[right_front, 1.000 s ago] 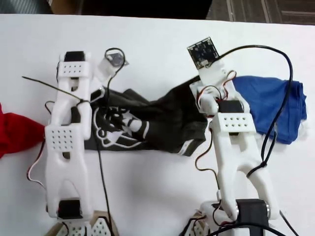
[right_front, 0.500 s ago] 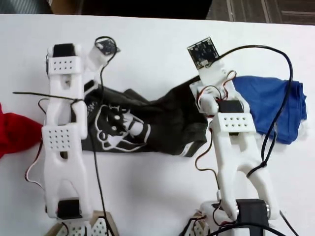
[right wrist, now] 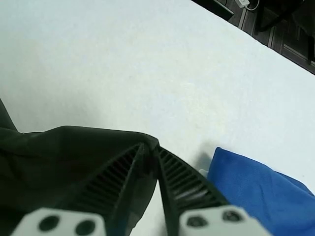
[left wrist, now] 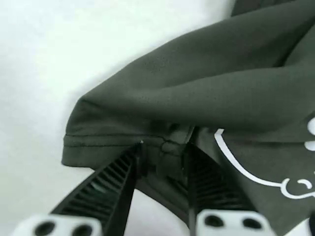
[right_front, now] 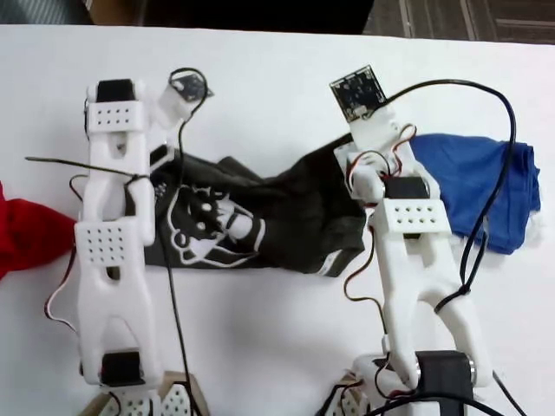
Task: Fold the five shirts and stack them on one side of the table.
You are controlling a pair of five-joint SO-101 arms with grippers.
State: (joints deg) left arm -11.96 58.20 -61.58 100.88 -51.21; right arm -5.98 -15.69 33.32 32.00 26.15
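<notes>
1. Left arm has shifted toward 10 o'clock over the last second, and the black shirt's (right_front: pixel 286 217) end has gone with it. Right arm is unchanged.
2. Left gripper (left wrist: pixel 165 147) is open around the shirt's hem at its 9 o'clock end. Right gripper (right wrist: pixel 150 150) is clamped on its 2 o'clock edge.
3. Shirt lies crumpled mid-table (right_front: pixel 277 78), with the blue shirt (right_front: pixel 473 186) at 3 o'clock and the red shirt (right_front: pixel 26 234) at 9.
4. Judged step: spreading the shirt flat before folding. Next move calls for pulling the ends apart evenly once both grippers are clamped.

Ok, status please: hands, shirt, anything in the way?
Left hand open at dark shirt hem. Right hand shut on its other end. Blue shirt close beside it.
</notes>
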